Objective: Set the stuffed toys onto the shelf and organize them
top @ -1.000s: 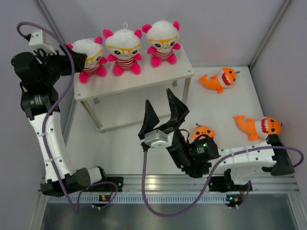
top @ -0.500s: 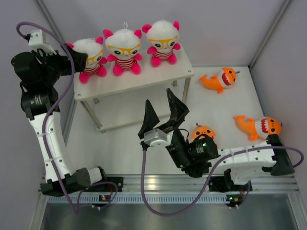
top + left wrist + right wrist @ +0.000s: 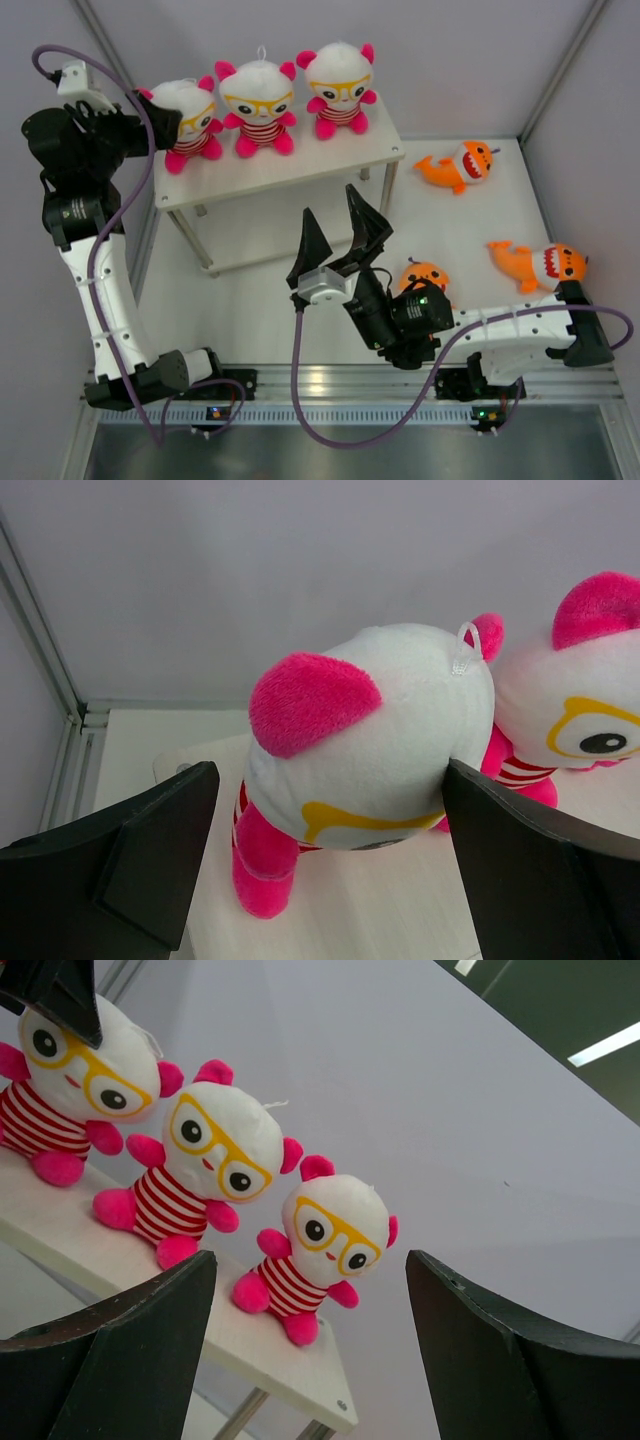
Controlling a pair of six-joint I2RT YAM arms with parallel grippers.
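Nearest the bases, the right arm (image 3: 500, 325) is held high above the desk (image 3: 250, 300), with its wrist turned up toward the shelf (image 3: 290, 170). The right jaws are spread wide and hold nothing, well clear of every toy. The right wrist view shows the distant row of bears, with the right bear between its two fingers (image 3: 120, 1360).

The first shark (image 3: 425, 275) sits on the desk just behind the right arm's wrist and is partly hidden by it. The second shark (image 3: 545, 263) lies on its side on the desk near the right wall. The third shark (image 3: 460, 163) lies farther back on the desk, to the right of the shelf and apart from it.

The shelf stands at the back left of the desk on thin metal legs. Its top board carries three bears in a row, upright and facing forward: the left bear (image 3: 190, 120), the middle bear (image 3: 258, 105) and the right bear (image 3: 340, 90), close side by side.

The left arm (image 3: 95, 270) rises along the left wall and reaches to the shelf's left end. The left jaws stand fully apart, one finger (image 3: 150, 860) on each side of the left bear's head. That finger is clear of the head. The other is at the head's edge, and contact there cannot be judged. No grip is evident.
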